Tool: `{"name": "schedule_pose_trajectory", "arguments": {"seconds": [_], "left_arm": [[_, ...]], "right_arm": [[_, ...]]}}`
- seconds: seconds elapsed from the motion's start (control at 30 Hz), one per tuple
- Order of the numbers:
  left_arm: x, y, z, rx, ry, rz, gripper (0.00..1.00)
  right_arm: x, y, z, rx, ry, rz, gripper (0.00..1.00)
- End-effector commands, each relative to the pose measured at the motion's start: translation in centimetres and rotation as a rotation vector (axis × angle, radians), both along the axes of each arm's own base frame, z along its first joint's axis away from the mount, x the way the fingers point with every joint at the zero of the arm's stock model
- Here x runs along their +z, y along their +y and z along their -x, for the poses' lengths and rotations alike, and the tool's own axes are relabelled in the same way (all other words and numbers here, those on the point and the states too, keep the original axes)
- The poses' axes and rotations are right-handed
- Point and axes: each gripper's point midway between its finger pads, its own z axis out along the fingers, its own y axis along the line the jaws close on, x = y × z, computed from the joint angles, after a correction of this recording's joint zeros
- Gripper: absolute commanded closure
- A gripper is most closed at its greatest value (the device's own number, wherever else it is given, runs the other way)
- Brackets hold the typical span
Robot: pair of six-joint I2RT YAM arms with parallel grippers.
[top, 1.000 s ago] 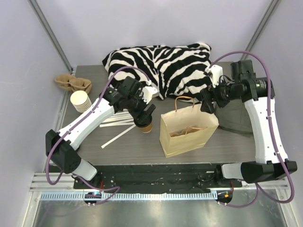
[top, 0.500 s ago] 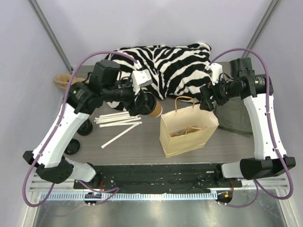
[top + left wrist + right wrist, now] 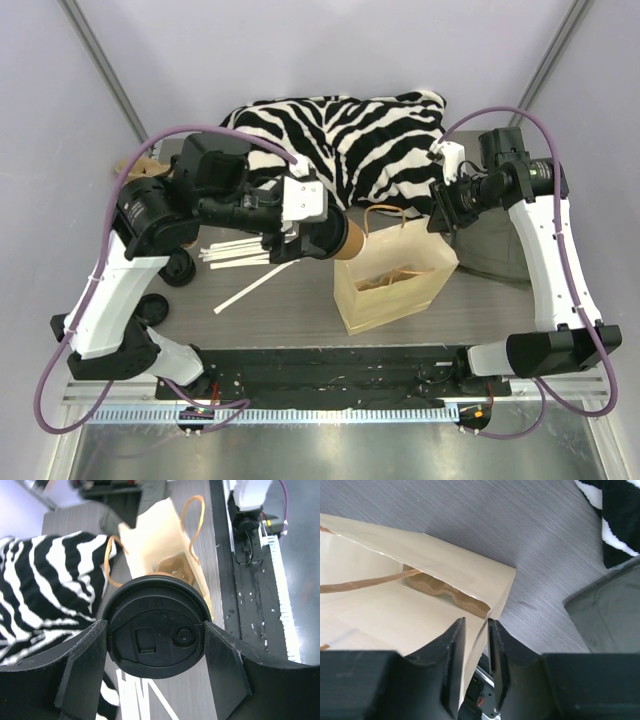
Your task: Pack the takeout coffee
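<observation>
The takeout coffee (image 3: 345,238), a brown paper cup with a black lid (image 3: 157,627), hangs tipped on its side just left of the bag's mouth. My left gripper (image 3: 320,240) is shut on it, one finger on each side of the lid (image 3: 156,630). The tan paper bag (image 3: 395,285) stands upright with its top open, seen beyond the cup (image 3: 155,545). My right gripper (image 3: 437,215) is at the bag's top right corner. Its jaws (image 3: 476,622) straddle the bag's side wall (image 3: 395,610), drawn narrow, with a thin gap showing beside the paper.
A zebra-striped cloth (image 3: 340,130) lies at the back. White stirrers (image 3: 245,255) lie left of the bag. Loose black lids (image 3: 180,268) sit under the left arm. A dark grey pouch (image 3: 495,250) lies right of the bag.
My left arm lifted the coffee off the table, swung it right and tipped it sideways toward the bag's mouth. My right jaws narrowed around the bag's rim, and the bag leaned slightly.
</observation>
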Motion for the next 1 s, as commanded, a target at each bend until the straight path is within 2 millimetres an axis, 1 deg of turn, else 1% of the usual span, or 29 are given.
{"name": "schedule_pose_trajectory", "arguments": {"seconds": [0.0, 0.03, 0.1, 0.13, 0.2, 0.23, 0.27, 0.5, 0.57, 0.63, 0.67, 0.7, 0.73, 0.77, 0.8, 0.87, 0.97], "left_arm": [[-0.6, -1.5, 0.5, -0.091, -0.098, -0.056, 0.64], [-0.8, -1.7, 0.3, -0.108, -0.137, -0.069, 0.64], [-1.2, -2.5, 0.3, -0.141, -0.170, -0.085, 0.64], [-1.3, -2.8, 0.2, -0.158, -0.198, -0.092, 0.65], [-1.6, -3.4, 0.1, -0.183, -0.219, -0.103, 0.65], [-1.8, -3.6, 0.1, -0.193, -0.231, -0.108, 0.65], [-1.9, -3.9, 0.1, -0.212, -0.260, -0.118, 0.65], [-3.3, -5.4, 0.1, -0.283, -0.366, -0.174, 0.66], [-4.3, -5.9, 0.4, -0.310, -0.381, -0.206, 0.66], [-5.2, -6.0, 0.4, -0.326, -0.417, -0.240, 0.66], [-5.2, -6.4, 0.8, -0.340, -0.432, -0.235, 0.66], [-6.1, -6.5, 0.6, -0.350, -0.451, -0.262, 0.67], [-6.4, -6.7, 1.1, -0.366, -0.467, -0.268, 0.67], [-6.6, -6.9, 1.1, -0.370, -0.484, -0.270, 0.67], [-7.4, -7.1, 1.2, -0.380, -0.490, -0.290, 0.67], [-7.9, -7.3, 1.2, -0.397, -0.514, -0.307, 0.68], [-9.2, -7.6, 1.0, -0.411, -0.523, -0.348, 0.68]], "right_arm": [[0.3, 0.8, 2.5, 0.036, 0.115, -0.035, 0.70], [0.4, 0.8, 2.4, 0.039, 0.112, -0.038, 0.76], [0.7, 1.3, 2.3, 0.057, 0.107, -0.051, 0.82], [0.8, 1.5, 2.3, 0.062, 0.106, -0.055, 0.87], [0.9, 1.9, 2.4, 0.078, 0.105, -0.058, 0.92], [0.9, 2.2, 2.5, 0.092, 0.105, -0.056, 0.97], [1.0, 2.4, 2.5, 0.098, 0.102, -0.058, 0.99], [2.2, 3.8, 2.7, 0.114, 0.085, -0.075, 0.99], [2.4, 4.2, 2.9, 0.123, 0.081, -0.080, 0.99], [2.3, 4.4, 3.2, 0.126, 0.087, -0.083, 0.99], [2.3, 4.6, 3.3, 0.133, 0.085, -0.081, 0.99], [2.3, 4.7, 3.4, 0.134, 0.086, -0.081, 0.99], [2.5, 4.8, 3.5, 0.133, 0.083, -0.086, 0.99], [2.7, 5.0, 3.6, 0.137, 0.078, -0.089, 0.99], [2.7, 5.1, 3.6, 0.139, 0.076, -0.090, 0.99], [3.0, 5.3, 3.9, 0.144, 0.074, -0.095, 0.99], [3.1, 5.5, 4.8, 0.156, 0.076, -0.099, 0.99]]}}
